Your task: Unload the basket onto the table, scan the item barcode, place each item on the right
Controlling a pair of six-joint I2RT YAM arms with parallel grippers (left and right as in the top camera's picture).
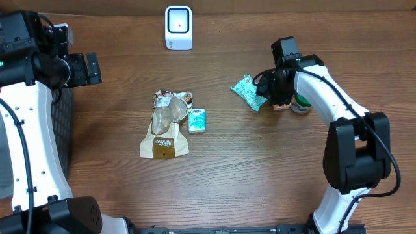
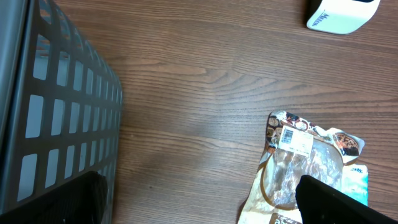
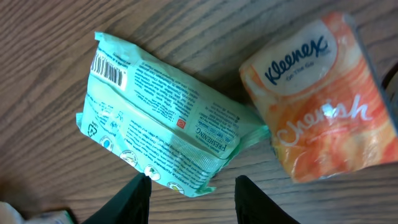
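Spotter: Scan not done yet, as far as you can judge from this. Your green pack lies flat on the bench, well apart from the scanner at the far edge.

Operator: Does the right side have it?

Spotter: No. Your right end effector hangs over one long edge of the pack with its fingers parted, gripping nothing. The barcode faces up at one end of the wrapper, so you can see where it is before you lift.

Operator: Anything crowding it?

Spotter: Kleenex in orange wrap sits at the pack's other end, touching it or just short of that. You'll want to close on the pack alone.

Operator: And the left?

Spotter: Your left end effector is spread wide and empty beside the basket. The snack bag lies on the bench in its camera's view.

Operator: So what remains?

Spotter: Nearly everything, I'd judge — you have to grip the pack, carry it to the scanner and turn the barcode toward its face.
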